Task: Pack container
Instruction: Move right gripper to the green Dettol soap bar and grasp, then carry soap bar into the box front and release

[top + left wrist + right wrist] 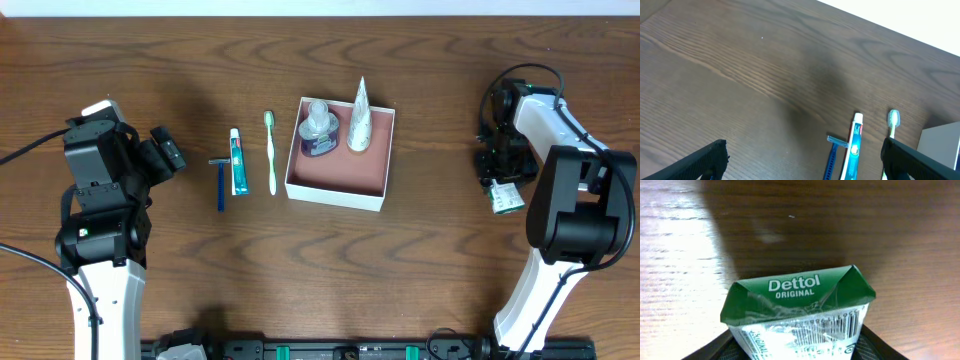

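Note:
The container [336, 185], a shallow white box with a reddish-brown inside, sits at the table's middle. In it stand a small purple bottle [319, 131] and a white cone-shaped tube [359, 118]. Left of it lie a green toothbrush [270, 152], a toothpaste tube [238, 162] and a blue razor [220, 182]; all three also show in the left wrist view: the toothbrush [893, 121], the tube [855, 143], the razor [833, 155]. My left gripper [165, 150] is open and empty, left of them. My right gripper [505, 190] is closing on a green-and-white Dettol soap pack [797, 312] at the far right.
The container's white corner [940, 145] shows at the right edge of the left wrist view. Bare brown wood lies between the container and the right arm.

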Action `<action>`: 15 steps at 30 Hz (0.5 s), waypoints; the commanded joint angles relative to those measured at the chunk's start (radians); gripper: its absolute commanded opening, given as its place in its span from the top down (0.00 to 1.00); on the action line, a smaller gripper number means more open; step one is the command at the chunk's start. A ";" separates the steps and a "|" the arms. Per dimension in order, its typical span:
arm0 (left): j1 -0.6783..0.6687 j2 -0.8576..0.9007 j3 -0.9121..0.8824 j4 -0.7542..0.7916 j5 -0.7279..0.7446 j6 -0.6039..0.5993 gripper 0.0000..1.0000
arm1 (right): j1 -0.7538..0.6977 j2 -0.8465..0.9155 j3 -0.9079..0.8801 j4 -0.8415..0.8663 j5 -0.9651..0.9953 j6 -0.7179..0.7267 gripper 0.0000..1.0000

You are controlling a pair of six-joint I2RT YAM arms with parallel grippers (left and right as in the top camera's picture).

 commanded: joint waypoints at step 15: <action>0.004 0.000 0.023 0.001 -0.008 0.017 0.02 | 0.068 -0.003 0.198 -0.182 -0.272 0.148 0.73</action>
